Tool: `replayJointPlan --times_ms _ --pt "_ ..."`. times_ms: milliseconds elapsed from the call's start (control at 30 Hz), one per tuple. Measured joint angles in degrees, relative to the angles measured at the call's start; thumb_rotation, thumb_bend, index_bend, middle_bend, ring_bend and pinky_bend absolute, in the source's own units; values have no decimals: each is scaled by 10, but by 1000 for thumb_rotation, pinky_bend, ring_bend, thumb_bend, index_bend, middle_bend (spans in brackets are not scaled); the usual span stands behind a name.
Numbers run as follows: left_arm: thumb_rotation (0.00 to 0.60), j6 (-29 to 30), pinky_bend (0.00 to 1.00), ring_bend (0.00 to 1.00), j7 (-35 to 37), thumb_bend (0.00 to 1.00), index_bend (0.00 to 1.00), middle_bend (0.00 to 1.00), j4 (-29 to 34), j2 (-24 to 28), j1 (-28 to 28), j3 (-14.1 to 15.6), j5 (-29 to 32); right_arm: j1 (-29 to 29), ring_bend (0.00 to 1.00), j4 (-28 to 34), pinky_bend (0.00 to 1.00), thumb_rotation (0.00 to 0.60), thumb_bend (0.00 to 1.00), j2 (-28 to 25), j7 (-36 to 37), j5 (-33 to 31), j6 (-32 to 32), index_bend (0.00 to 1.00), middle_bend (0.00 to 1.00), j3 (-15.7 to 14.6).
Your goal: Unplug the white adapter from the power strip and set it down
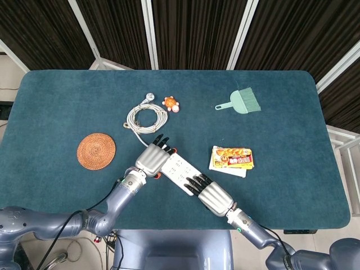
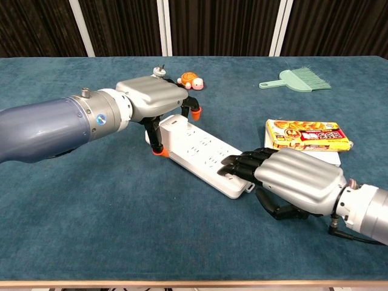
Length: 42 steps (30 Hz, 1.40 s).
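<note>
Small white plastic adapter (image 2: 171, 123) plugged in at far end of long white power strip (image 2: 203, 154): probably light, rigid, slick; best pinched by its sides. Left hand (image 2: 154, 100) arched over it, orange-tipped fingers straddling, grip uncertain. Right hand (image 2: 297, 179) pressing strip's near end, fingers together.

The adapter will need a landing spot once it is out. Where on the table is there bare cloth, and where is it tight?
Bare cloth lies right of the snack packet and below the brush, and at the far left above the woven coaster. It is crowded mid-table: the power strip under the left hand and right hand, with the coiled cable and toy turtle behind.
</note>
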<state>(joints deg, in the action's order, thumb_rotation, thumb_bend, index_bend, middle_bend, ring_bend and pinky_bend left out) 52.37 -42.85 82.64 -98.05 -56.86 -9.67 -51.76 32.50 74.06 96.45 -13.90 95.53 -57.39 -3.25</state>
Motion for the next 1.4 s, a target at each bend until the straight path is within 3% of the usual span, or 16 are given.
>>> replayJointPlan --times_ms 567,867,1400 --pt "600 4 63 76 17 129 357 375 -18 -7 -1 10 -6 0 143 -6 213 600 890 4 0 -8 -2 129 124 -6" --pt "600 8 112 162 33 317 518 526 -30 -18 1 14 -23 0 144 -11 213 600 889 7 0 -11 0 129 124 -9" --pt "600 30 132 226 71 392 628 638 -48 -31 16 17 -77 -1 145 -7 213 600 889 5 -3 -11 -2 132 126 -16"
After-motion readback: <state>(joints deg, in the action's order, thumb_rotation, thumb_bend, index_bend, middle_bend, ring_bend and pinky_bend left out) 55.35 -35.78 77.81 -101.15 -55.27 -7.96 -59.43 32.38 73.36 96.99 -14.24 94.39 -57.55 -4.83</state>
